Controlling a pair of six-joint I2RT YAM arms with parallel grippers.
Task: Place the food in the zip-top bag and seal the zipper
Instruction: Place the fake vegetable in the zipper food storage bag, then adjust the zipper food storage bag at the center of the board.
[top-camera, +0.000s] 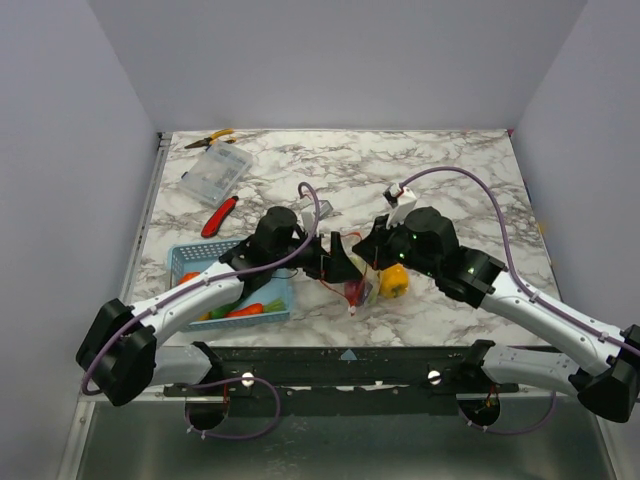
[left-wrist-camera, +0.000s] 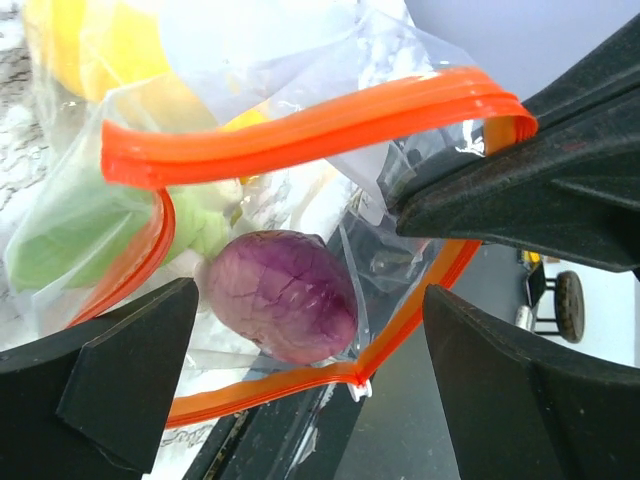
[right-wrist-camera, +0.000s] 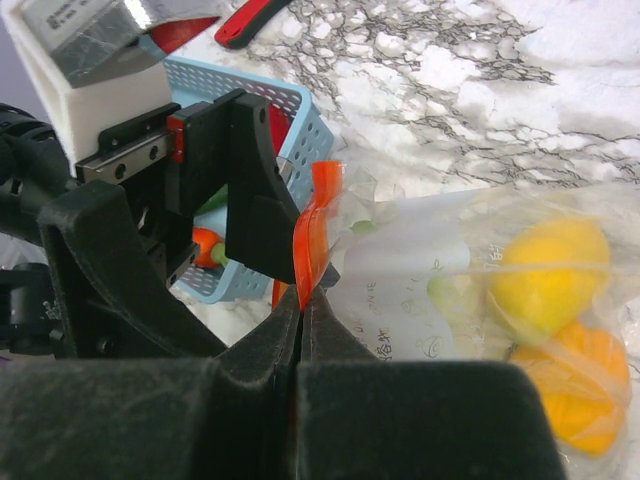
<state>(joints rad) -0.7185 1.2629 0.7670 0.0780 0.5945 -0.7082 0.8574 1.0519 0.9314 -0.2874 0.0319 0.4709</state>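
Observation:
The zip-top bag (top-camera: 372, 285) lies near the table's front edge, between my two grippers. In the left wrist view its mouth gapes, and the red-orange zipper (left-wrist-camera: 300, 135) curves across the top. The purple onion (left-wrist-camera: 285, 295) sits inside the mouth, with a green piece (left-wrist-camera: 70, 240) and yellow food (left-wrist-camera: 110, 45) deeper in. My left gripper (left-wrist-camera: 310, 310) is open, its fingers either side of the mouth and touching nothing. My right gripper (right-wrist-camera: 301, 305) is shut on the zipper (right-wrist-camera: 315, 230). The yellow pepper (top-camera: 395, 282) shows through the bag, as do yellow pieces in the right wrist view (right-wrist-camera: 550, 275).
The blue mesh basket (top-camera: 190, 262) stands at the left and holds the carrot (top-camera: 245, 310) and a green piece (top-camera: 270, 303). A red-handled knife (top-camera: 220, 215), a clear rigid box (top-camera: 215, 172) and yellow-handled pliers (top-camera: 210, 138) lie behind it.

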